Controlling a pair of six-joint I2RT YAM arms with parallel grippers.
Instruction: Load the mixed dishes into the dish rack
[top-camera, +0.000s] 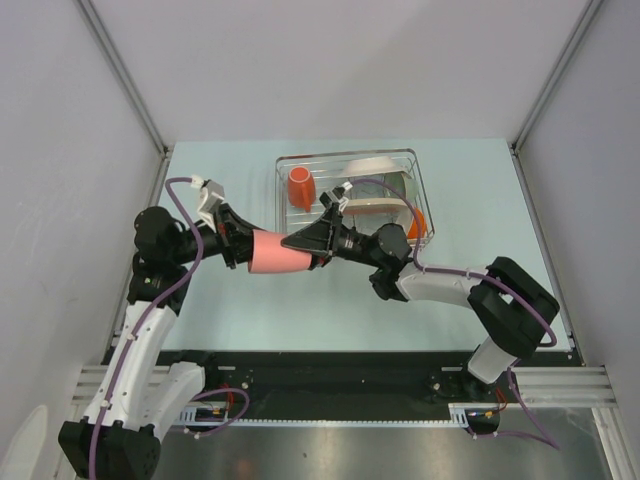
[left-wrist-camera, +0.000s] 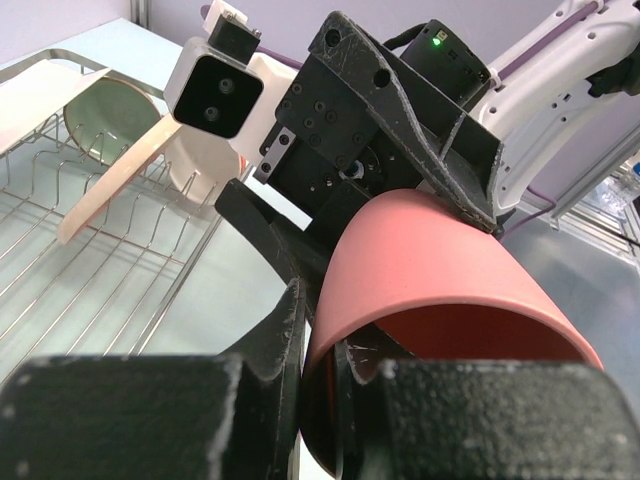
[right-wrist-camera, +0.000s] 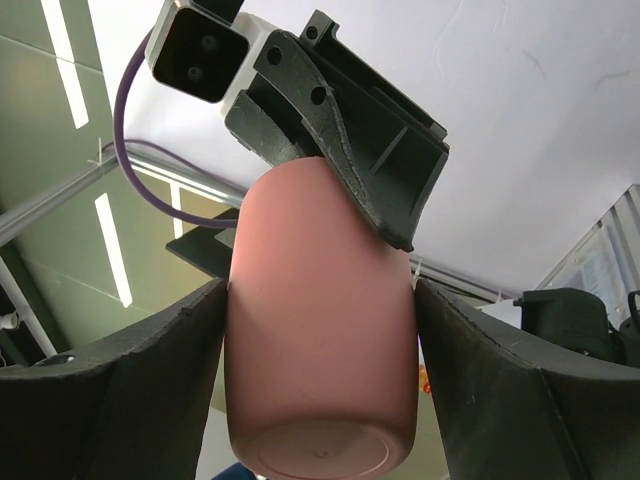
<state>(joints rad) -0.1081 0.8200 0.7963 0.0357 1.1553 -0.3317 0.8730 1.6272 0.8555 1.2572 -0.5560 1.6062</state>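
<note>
The pinkish cup (top-camera: 275, 253) hangs on its side above the table between both arms. My left gripper (top-camera: 243, 250) is shut on its rim, one finger inside and one outside, as the left wrist view (left-wrist-camera: 320, 335) shows on the cup (left-wrist-camera: 430, 260). My right gripper (top-camera: 300, 243) grips the cup's base end; in the right wrist view (right-wrist-camera: 320, 295) both fingers press the sides of the cup (right-wrist-camera: 320, 380). The dish rack (top-camera: 345, 158) stands behind, holding the orange-red mug (top-camera: 300, 187), a pink-and-cream plate (top-camera: 380, 205) and a white dish (top-camera: 375, 163). A pale green bowl (left-wrist-camera: 110, 125) shows in the rack (left-wrist-camera: 60, 260).
An orange object (top-camera: 418, 222) sits at the rack's right end, partly hidden by my right arm. The table (top-camera: 480, 200) is pale green, with grey walls on both sides and a black rail along the near edge.
</note>
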